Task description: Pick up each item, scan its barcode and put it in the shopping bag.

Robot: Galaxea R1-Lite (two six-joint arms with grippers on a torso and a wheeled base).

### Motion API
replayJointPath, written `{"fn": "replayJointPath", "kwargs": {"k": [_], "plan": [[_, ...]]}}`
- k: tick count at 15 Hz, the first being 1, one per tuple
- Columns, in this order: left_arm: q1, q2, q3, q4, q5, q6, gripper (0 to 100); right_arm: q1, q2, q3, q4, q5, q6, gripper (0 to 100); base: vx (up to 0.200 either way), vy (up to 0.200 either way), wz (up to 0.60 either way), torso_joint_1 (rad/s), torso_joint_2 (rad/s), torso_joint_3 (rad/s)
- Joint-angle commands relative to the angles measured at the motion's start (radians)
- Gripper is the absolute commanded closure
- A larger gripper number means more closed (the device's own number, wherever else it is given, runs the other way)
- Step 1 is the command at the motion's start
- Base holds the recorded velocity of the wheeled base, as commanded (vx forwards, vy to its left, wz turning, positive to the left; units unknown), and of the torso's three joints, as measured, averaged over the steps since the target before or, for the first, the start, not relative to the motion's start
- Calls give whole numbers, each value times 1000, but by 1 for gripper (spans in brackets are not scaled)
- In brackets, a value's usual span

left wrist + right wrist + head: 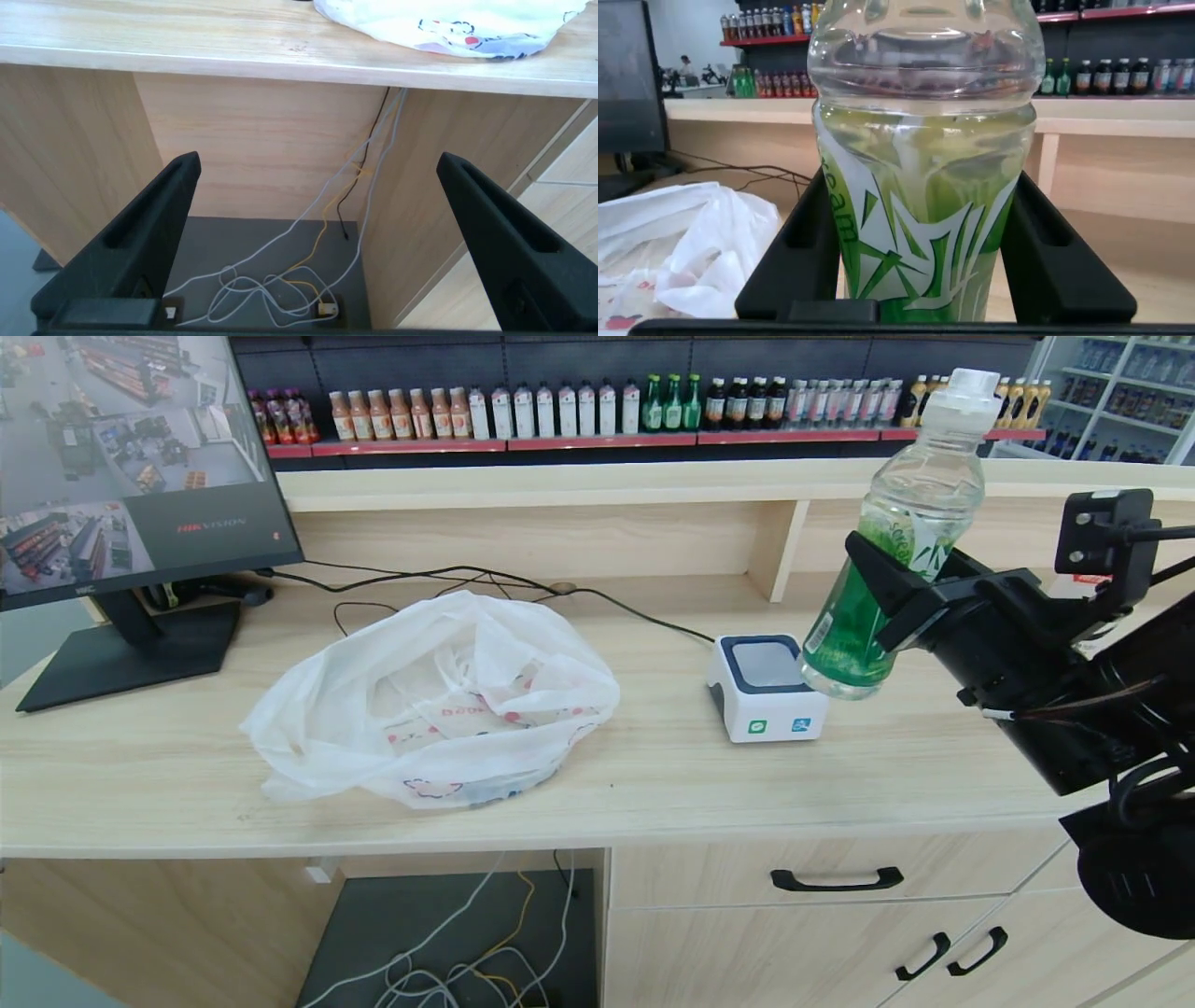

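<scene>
My right pincer [882,593] pinches the bottle [924,485] at its green middle, and the bottle is tilted, cap upward. From the head view I see the bottle's base just beside the right edge of the scanner [761,686], below and left of this pincer. If they touch, I cannot tell. The right wrist view adds both fingers [789,252] pressed on the label. The shopping bag [439,709] lies farther left, beyond the scanner, crumpled on the counter [653,784], with bare wood between them. My left pincer [320,163] is spread wide, higher than the counter's front edge. Ahead of it hang cables [308,252].
</scene>
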Motion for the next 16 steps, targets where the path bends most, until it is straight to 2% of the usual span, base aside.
{"fn": "replayJointPath", "kwargs": {"k": [1,16], "plan": [[0,0,0,0,0,-2,0,1,6,1,-1,0,1,100,0,200,0,-2,-2,2],[0,0,0,0,0,0,0,1,44,-35,-1,0,1,100,0,200,0,2,1,3]]}}
